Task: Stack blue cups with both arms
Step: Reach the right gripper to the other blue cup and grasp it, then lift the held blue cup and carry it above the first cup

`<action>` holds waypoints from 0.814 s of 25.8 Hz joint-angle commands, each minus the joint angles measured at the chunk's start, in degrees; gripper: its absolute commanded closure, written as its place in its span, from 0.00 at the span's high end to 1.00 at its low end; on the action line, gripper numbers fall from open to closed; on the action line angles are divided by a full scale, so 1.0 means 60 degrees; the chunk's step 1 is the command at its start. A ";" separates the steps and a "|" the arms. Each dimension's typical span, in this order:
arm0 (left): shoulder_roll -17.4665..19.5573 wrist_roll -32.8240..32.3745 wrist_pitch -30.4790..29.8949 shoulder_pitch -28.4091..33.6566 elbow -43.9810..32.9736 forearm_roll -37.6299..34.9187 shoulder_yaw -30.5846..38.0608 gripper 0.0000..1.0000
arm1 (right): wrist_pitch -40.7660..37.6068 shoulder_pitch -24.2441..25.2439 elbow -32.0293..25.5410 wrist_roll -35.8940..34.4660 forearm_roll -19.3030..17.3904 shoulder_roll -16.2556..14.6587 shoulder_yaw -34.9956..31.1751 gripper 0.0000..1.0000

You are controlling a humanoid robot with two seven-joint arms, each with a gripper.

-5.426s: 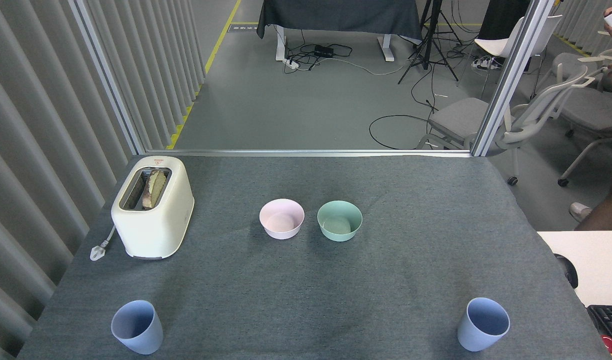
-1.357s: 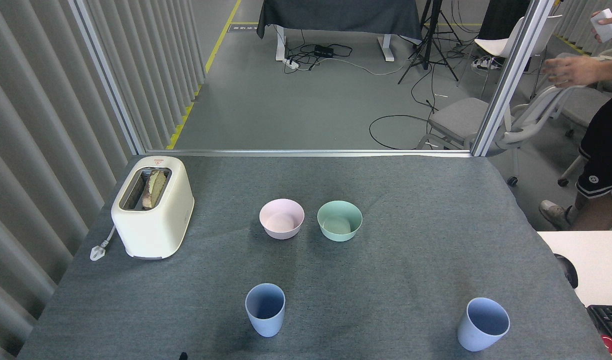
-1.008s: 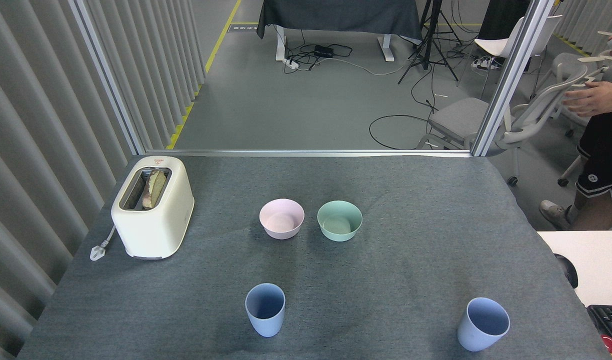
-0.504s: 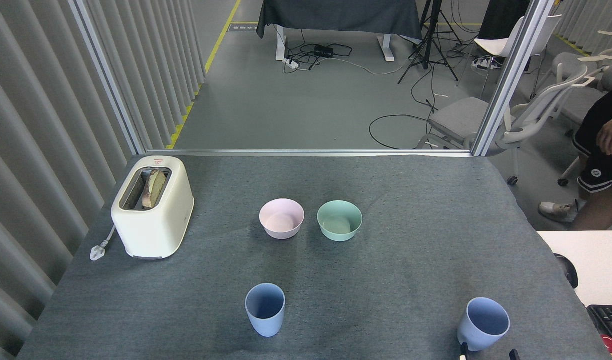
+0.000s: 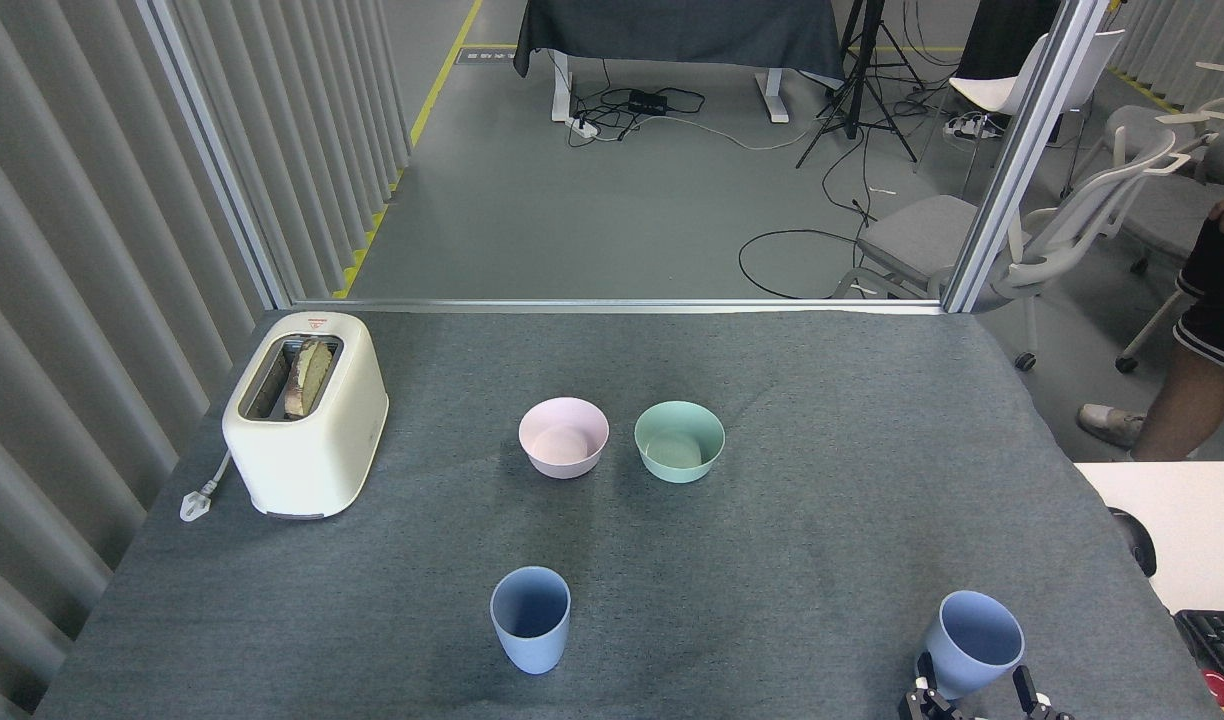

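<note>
Since half a second ago the right gripper (image 5: 977,697) has come down at lower right, its black fingers (image 5: 1024,688) flanking the slightly shifted pale-blue tapered plastic cup (image 5: 972,641) (whether clamped, I cannot tell), which should lift straight before travelling to its twin (image 5: 530,619) at lower centre.

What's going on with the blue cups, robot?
Right gripper fingers around right blue cup, grip unclear. Left gripper out of view. Other blue cup upright, centre front. Path between clear.

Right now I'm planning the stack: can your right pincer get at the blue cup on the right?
Probably yes. The right pincer is already coming down around the base of the right blue cup, fingers on either side, and nothing stands between them.
</note>
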 commanded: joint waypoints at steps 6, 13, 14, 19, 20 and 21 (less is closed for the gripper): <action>0.0000 0.0017 0.0012 0.0001 0.0000 0.0018 0.0011 1.00 | -0.0056 -0.0450 0.0355 -0.0027 0.0001 -0.0108 0.0116 1.00; 0.0000 0.0018 0.0012 0.0001 0.0000 0.0018 -0.0003 1.00 | -0.0056 -0.0611 0.0516 -0.0027 0.0001 -0.0123 0.0116 1.00; 0.0000 0.0018 0.0012 0.0001 0.0000 0.0018 -0.0003 1.00 | -0.0056 -0.0655 0.0531 -0.0027 0.0001 -0.0123 0.0116 1.00; 0.0000 0.0018 0.0012 0.0001 0.0014 0.0033 -0.0003 1.00 | -0.0042 -0.0655 0.0516 -0.0027 0.0074 -0.0108 0.0116 0.83; 0.0000 0.0018 0.0012 0.0001 0.0014 0.0033 -0.0003 1.00 | -0.0027 -0.0655 0.0516 -0.0042 0.0089 -0.0093 0.0116 0.77; 0.0000 0.0018 0.0012 0.0001 0.0014 0.0033 -0.0003 1.00 | -0.0013 -0.0626 0.0501 -0.0042 0.0089 -0.0093 0.0116 0.73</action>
